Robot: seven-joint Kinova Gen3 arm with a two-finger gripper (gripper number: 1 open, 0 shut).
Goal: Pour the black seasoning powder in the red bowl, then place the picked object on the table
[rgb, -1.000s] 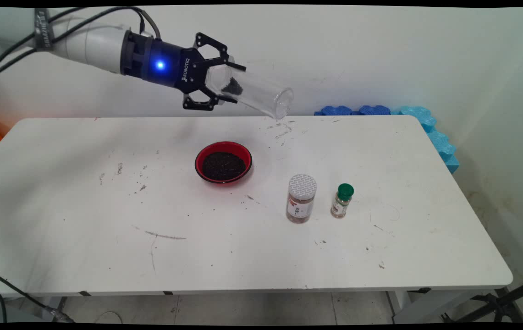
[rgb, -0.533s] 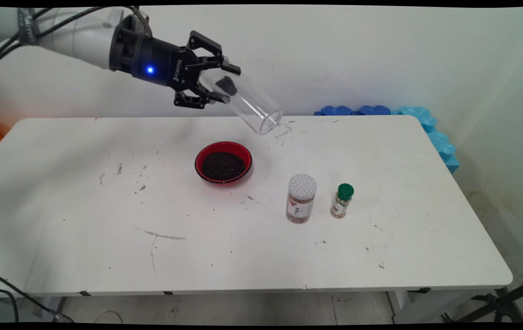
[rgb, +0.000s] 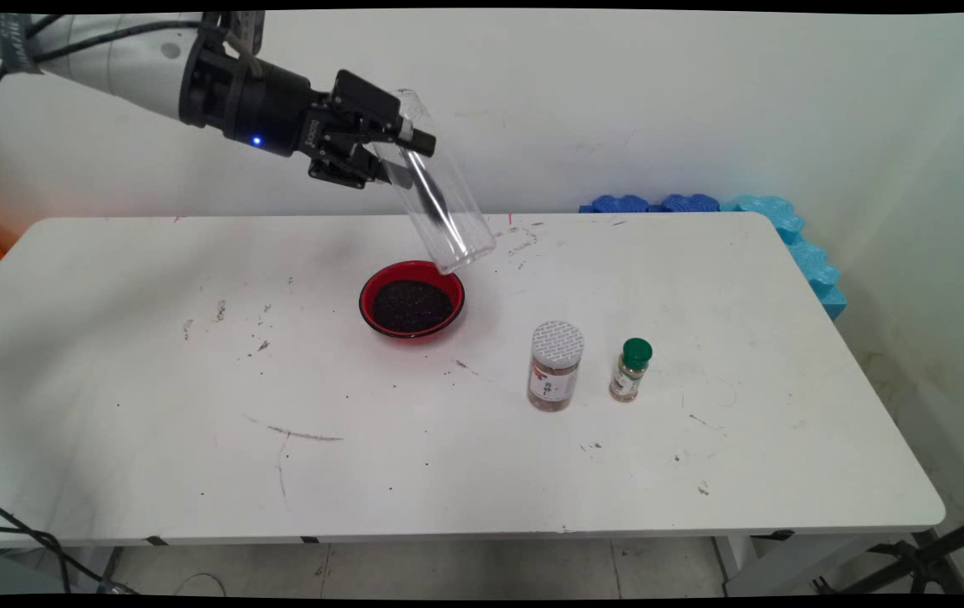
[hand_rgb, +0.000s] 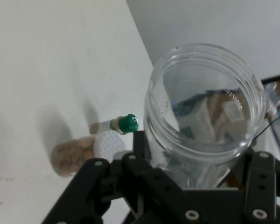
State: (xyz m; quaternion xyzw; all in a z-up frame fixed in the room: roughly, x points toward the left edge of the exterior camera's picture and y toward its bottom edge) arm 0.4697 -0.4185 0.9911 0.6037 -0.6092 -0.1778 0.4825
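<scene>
White table (rgb: 152,355) before a pale wall; scuffs and dark specks across the top.

Upper left, above the table's far edge: black two-finger gripper (rgb: 386,149), fingers closed partway onto the mouth end of a clear glass jar (rgb: 439,203), clamped from both sides. Jar tilted steeply, closed base lowest, pointing down and right; thin dark streak of grains along the inner wall. Hand view: same jar (hand_rgb: 205,107) seen from behind through its round rim, a few dark specks clinging inside.

Centre, on the table: red bowl (rgb: 411,298), filled with dark granules; jar base just above its far right rim, apart from it.

Right of the bowl: spice jar (rgb: 555,366), white lattice lid, brown contents, upright. Just beside it, further right: small bottle (rgb: 632,369), green cap, upright.

Far right, behind the table's corner: blue foam pieces (rgb: 752,221) against the wall.
</scene>
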